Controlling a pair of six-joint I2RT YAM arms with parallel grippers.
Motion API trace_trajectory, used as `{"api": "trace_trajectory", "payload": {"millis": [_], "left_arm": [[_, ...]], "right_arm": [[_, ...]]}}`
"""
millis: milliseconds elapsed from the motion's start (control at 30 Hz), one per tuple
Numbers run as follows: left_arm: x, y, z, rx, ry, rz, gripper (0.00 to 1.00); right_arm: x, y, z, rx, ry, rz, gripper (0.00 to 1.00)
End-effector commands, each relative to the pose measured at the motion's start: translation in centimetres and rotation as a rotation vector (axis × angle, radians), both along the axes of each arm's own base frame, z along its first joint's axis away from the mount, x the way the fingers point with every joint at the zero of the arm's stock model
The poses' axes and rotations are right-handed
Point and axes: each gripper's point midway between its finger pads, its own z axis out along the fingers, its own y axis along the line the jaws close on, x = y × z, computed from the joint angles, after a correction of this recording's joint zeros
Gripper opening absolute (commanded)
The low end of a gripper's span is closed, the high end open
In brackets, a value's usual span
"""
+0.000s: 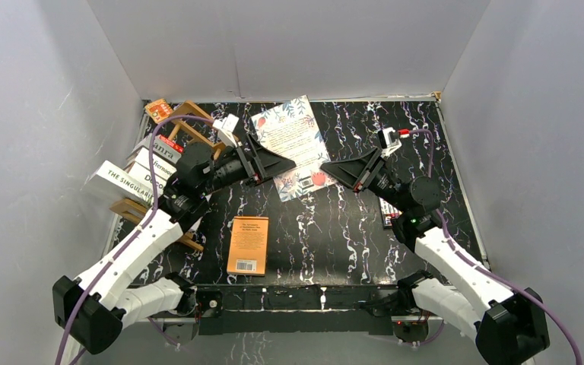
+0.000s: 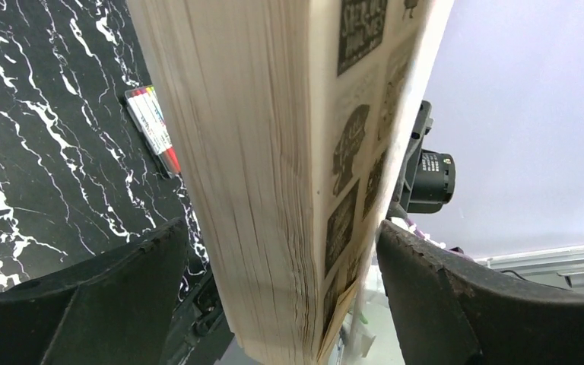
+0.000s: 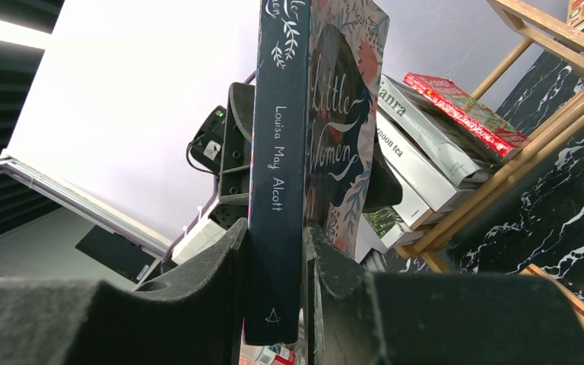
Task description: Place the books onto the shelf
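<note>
A floral-covered book, "Little Women" (image 1: pixel 289 137), hangs over the middle of the table between both grippers. My right gripper (image 3: pixel 275 232) is shut on its dark blue spine (image 3: pixel 277 114) and shows at the book's right edge (image 1: pixel 328 169). My left gripper (image 2: pixel 280 228) is open around the page edge (image 2: pixel 251 152), with a gap on each side, and sits at the book's left edge (image 1: pixel 285 162). An orange paperback (image 1: pixel 248 245) lies flat near the front. The wooden shelf (image 1: pixel 190 114) stands at the far left with several books (image 1: pixel 152 163) leaning in it, a red one (image 3: pixel 464 106) on top.
A pack of coloured markers (image 2: pixel 152 125) lies on the black marbled table (image 1: pixel 334 228) under my right arm. A small orange card (image 1: pixel 158 110) sits behind the shelf. White walls close in the left, back and right sides.
</note>
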Motion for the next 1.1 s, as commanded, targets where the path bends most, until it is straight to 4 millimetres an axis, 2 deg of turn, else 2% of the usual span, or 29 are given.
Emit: {"api": "trace_trajectory", "payload": {"millis": [0,167,333,467,600,767,933,967,1067], "left_arm": [[-0.7,0.1,2.3,-0.072,-0.076,-0.022,0.90],[-1.9,-1.1,3.6,-0.209,-0.040,-0.137,0.90],[-2.1,-1.3,4.6,-0.226,-0.054,-0.162,0.85],[-2.2,-0.4,6.2,-0.209,-0.113,-0.124,0.64],[-2.8,1.3,8.3,-0.246,-0.198,-0.065,0.55],[-2.9,1.3,8.6,-0.234,-0.197,-0.079,0.35],[-2.7,1.1,8.8,-0.218,-0.206,-0.091,0.05],[-2.6,1.1,8.8,-0.204,-0.211,-0.089,0.00],[-2.4,1.2,8.8,-0.147,-0.231,-0.094,0.00]], "right_arm": [[-2.6,-1.5,7.3,0.162,-0.222,0.010,0.00],[-2.4,-1.0,7.2,0.148,-0.189,0.042,0.00],[-2.1,-0.6,6.6,0.123,-0.157,0.058,0.00],[-1.8,-0.6,6.0,0.106,-0.141,0.037,0.00],[-1.5,-0.8,5.7,0.072,-0.147,-0.007,0.00],[-1.4,-0.8,5.4,0.048,-0.153,-0.020,0.00],[-1.7,-0.5,5.0,0.020,-0.178,0.000,0.00],[-1.8,-0.5,4.9,0.010,-0.185,0.003,0.04],[-2.0,-0.2,4.3,-0.040,-0.205,0.016,0.46]]}}
